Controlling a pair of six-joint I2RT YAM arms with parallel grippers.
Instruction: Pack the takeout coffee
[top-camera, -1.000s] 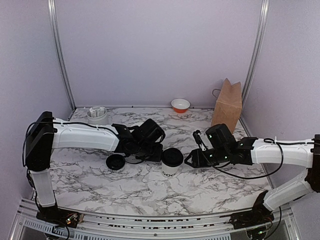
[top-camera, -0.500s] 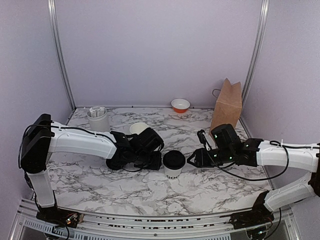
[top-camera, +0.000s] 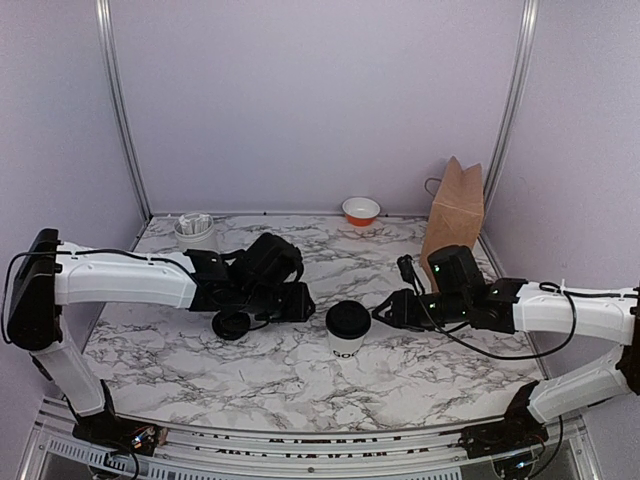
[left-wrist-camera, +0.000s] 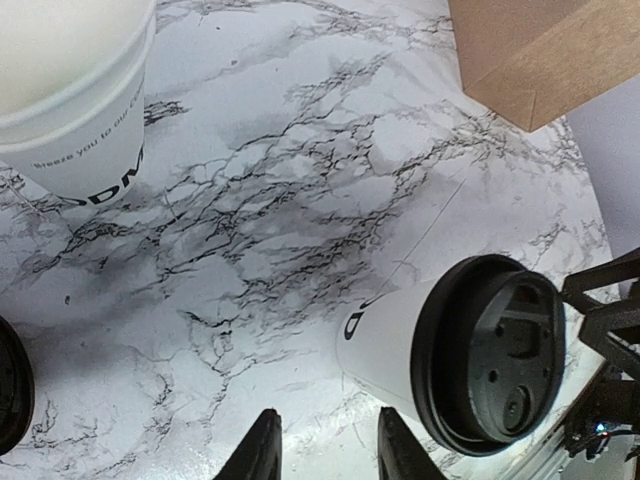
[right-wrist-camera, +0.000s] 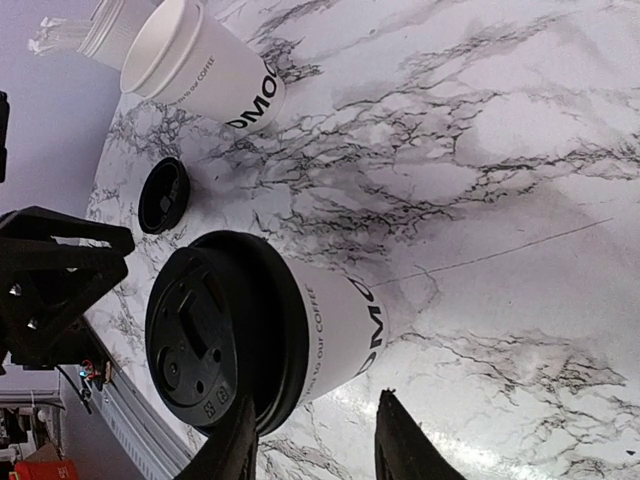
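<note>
At centre, cup (top-camera: 346, 342) upright, lid (top-camera: 347, 316) uppermost

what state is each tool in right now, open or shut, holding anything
left tool: open, holding nothing
right tool: open, holding nothing

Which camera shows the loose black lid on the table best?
Right wrist: the loose black lid lies whole and unobstructed on the marble. Left wrist catches only its edge at the frame's border. Top external shows it small and partly covered.
</note>
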